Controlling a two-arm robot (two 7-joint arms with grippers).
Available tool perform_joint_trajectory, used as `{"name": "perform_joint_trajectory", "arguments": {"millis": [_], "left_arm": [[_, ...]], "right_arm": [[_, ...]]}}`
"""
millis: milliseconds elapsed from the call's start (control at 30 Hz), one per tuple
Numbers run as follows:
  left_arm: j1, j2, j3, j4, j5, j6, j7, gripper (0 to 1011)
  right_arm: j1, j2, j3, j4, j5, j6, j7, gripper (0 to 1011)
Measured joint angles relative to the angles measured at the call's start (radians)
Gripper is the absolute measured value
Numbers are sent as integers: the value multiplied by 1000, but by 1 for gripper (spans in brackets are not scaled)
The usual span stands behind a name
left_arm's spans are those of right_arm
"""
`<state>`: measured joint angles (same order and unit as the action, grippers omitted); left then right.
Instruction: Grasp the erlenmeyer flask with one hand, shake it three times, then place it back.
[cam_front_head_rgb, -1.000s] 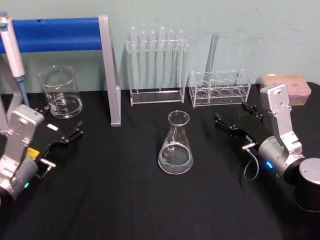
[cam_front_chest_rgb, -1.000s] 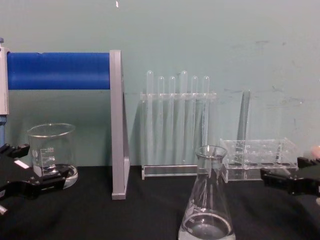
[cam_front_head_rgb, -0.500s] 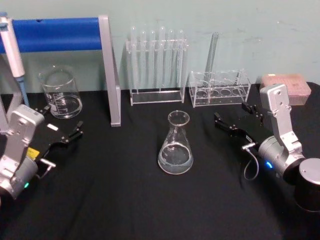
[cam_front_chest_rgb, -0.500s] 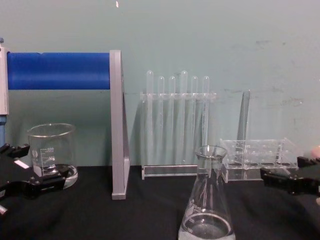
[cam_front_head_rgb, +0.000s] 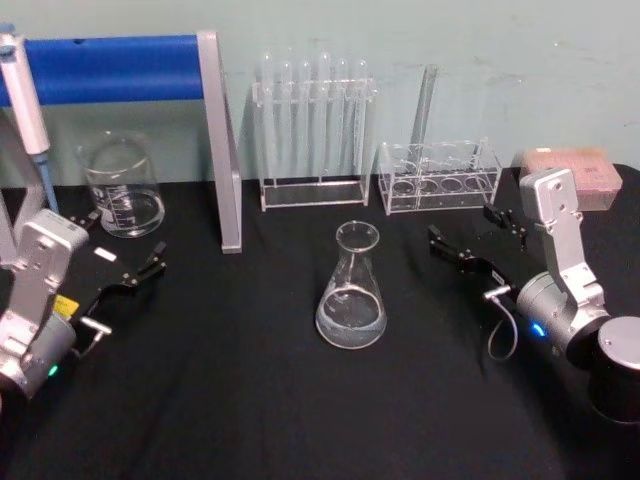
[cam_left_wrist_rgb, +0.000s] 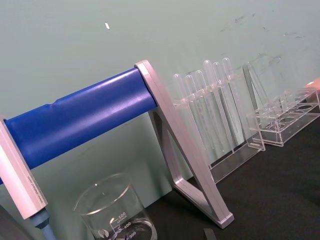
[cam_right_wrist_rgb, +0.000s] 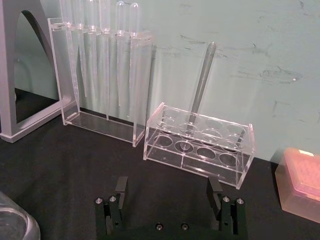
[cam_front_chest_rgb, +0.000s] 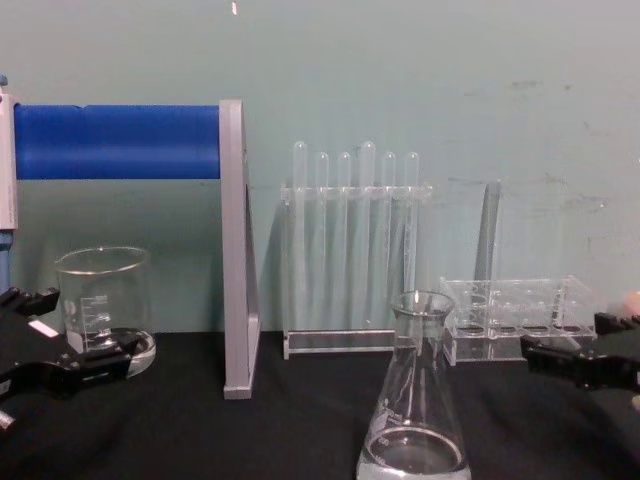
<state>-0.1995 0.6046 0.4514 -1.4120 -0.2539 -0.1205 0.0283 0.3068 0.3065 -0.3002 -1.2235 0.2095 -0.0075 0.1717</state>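
The erlenmeyer flask (cam_front_head_rgb: 351, 290) stands upright on the black table at the centre, clear glass with a little clear liquid at its base; the chest view shows it low in front (cam_front_chest_rgb: 414, 400), and its edge shows in the right wrist view (cam_right_wrist_rgb: 14, 226). My right gripper (cam_front_head_rgb: 463, 226) is open to the right of the flask, apart from it, its fingers spread wide (cam_right_wrist_rgb: 168, 185) (cam_front_chest_rgb: 568, 338). My left gripper (cam_front_head_rgb: 125, 240) rests open at the far left near the beaker (cam_front_chest_rgb: 75, 330), well away from the flask.
A glass beaker (cam_front_head_rgb: 122, 187) stands back left under a blue bar on a grey frame (cam_front_head_rgb: 220, 140). Behind the flask are a tall test tube rack (cam_front_head_rgb: 312, 130) and a low clear rack (cam_front_head_rgb: 438, 175) holding one tube. A pink box (cam_front_head_rgb: 570, 175) sits back right.
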Motion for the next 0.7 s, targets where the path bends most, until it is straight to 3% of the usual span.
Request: {"name": "perform_joint_trajectory", "arguments": {"millis": [700], "left_arm": [[0,0,0,0,0,0,0,1001]], "right_arm": [[0,0,0,0,-1,0,0,1002]]}}
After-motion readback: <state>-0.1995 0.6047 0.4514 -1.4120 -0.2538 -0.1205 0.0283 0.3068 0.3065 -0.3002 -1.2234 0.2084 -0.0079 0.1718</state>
